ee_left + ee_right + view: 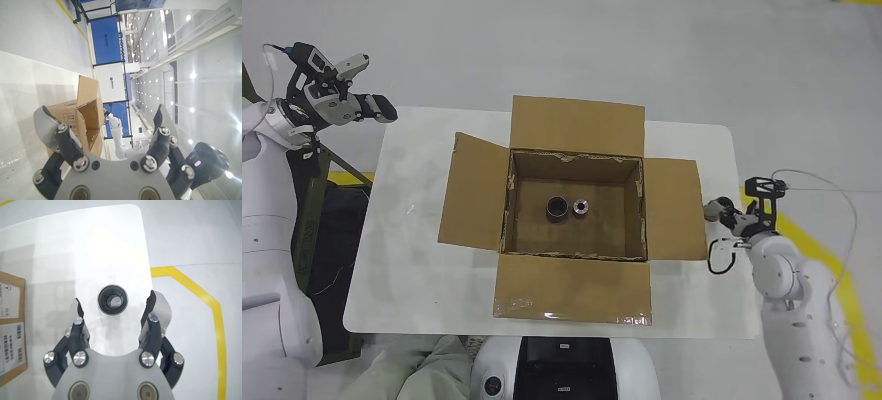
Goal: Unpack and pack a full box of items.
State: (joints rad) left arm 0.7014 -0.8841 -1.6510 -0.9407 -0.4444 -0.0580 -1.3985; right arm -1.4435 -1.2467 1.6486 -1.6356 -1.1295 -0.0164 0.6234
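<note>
Right gripper (114, 295) spread near bearing (112, 302) on table (105, 247).

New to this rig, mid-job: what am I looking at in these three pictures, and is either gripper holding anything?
This is a two-armed robot at a white table. The top view looks down from above its arms: an open cardboard box holds a dark round part and a metallic round part. The other two pictures come from cameras on each wrist. The left gripper is open and empty, off a table corner. The right gripper is open over a black ring lying on the table beside the box, not gripping it.
</note>
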